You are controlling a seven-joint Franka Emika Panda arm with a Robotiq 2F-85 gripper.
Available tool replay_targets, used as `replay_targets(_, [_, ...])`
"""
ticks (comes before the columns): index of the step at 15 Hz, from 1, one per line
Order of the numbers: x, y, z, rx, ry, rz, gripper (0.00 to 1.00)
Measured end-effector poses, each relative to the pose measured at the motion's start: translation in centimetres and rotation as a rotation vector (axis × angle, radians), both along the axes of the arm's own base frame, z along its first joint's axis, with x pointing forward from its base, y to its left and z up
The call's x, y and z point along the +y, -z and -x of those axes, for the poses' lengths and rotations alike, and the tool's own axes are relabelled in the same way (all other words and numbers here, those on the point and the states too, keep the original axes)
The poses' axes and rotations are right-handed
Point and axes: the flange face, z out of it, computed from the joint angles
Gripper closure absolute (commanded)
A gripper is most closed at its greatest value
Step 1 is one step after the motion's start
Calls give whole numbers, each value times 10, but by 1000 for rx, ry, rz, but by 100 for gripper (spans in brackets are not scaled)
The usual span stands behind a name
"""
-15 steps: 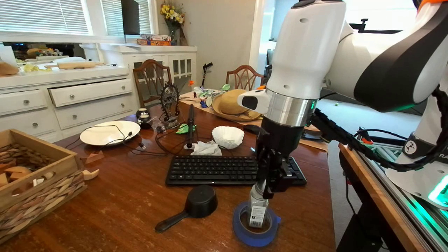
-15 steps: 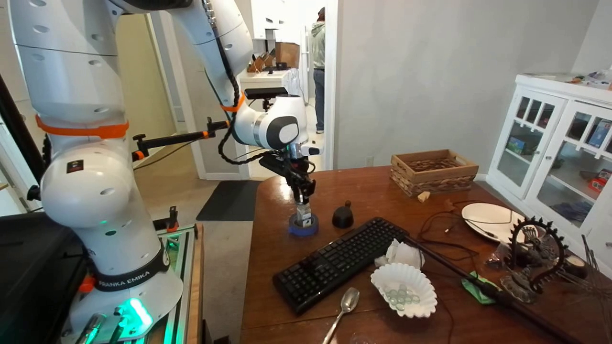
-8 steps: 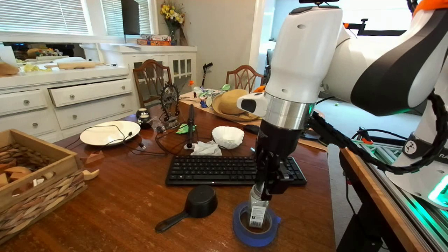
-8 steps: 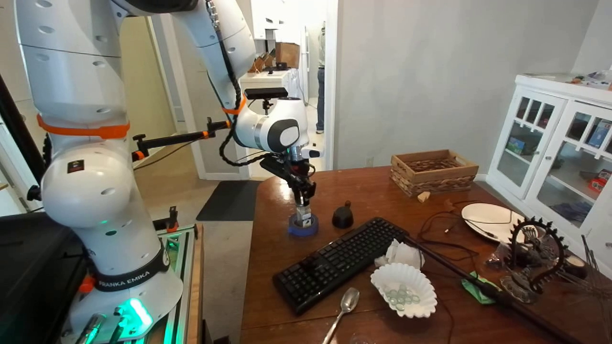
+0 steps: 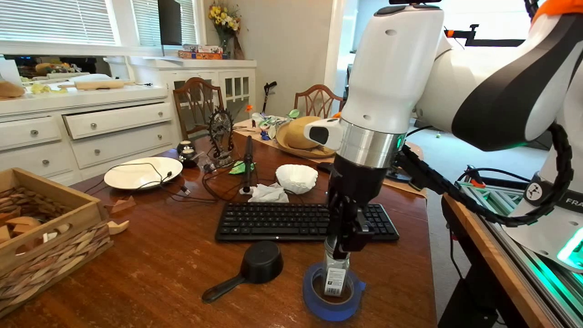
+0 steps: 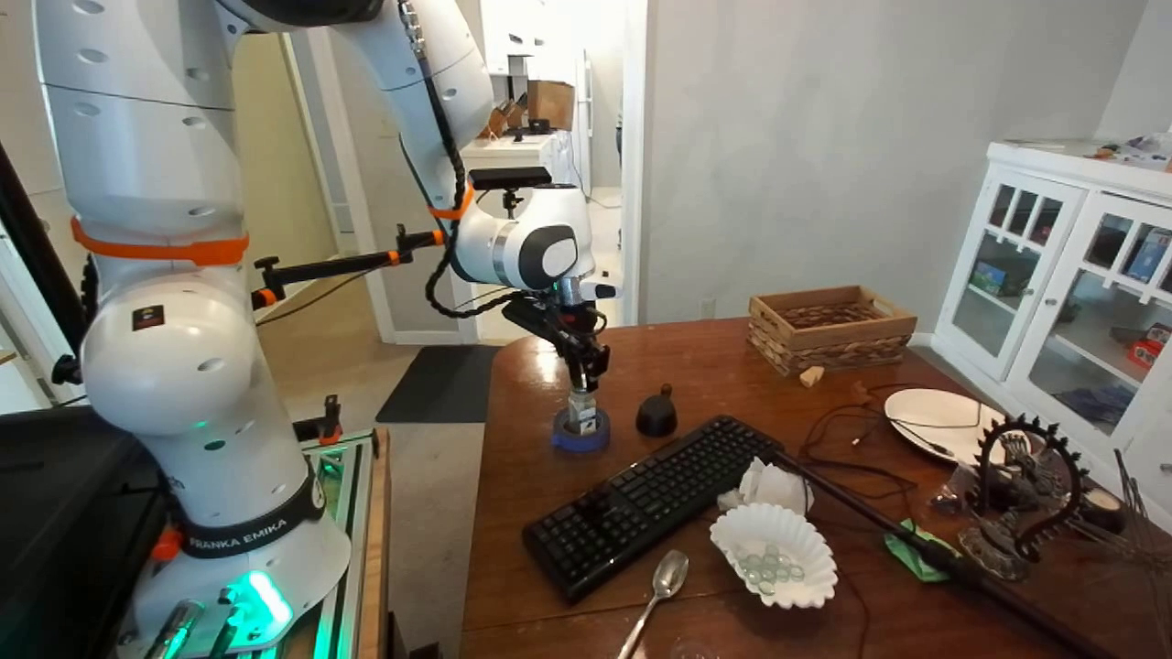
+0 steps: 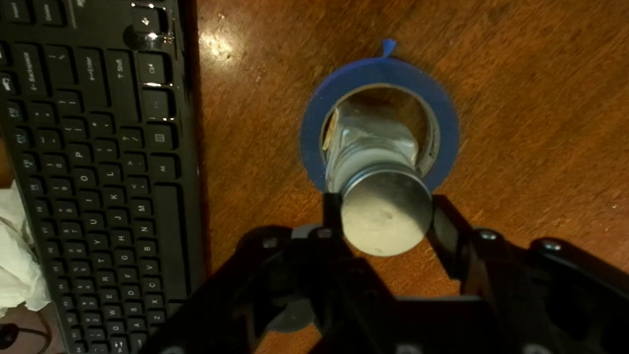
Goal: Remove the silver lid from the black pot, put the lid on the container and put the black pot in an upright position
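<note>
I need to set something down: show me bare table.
Bare wood lies between the basket and the upturned black pot; a smaller patch separates the blue tape roll from the robot-side table edge. Crowded: across the keyboard from the pot, with tissue, bowl and spoon, and inside the tape, where the jar is below the gripper.

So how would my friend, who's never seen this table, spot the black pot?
On the brown table, in an exterior view, find the black keyboard. In front of it, left of the blue tape roll, sits the black pot. Unlike those neighbours, it has a long handle and sits upside down.
</note>
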Motion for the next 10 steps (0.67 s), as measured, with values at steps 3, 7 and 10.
replay_targets(3, [1,2,0,-1,7,4,78])
replay_targets(7, [1,2,-1,-4,16,6,78])
replay_targets(10, [1,2,-1,-4,16,6,78])
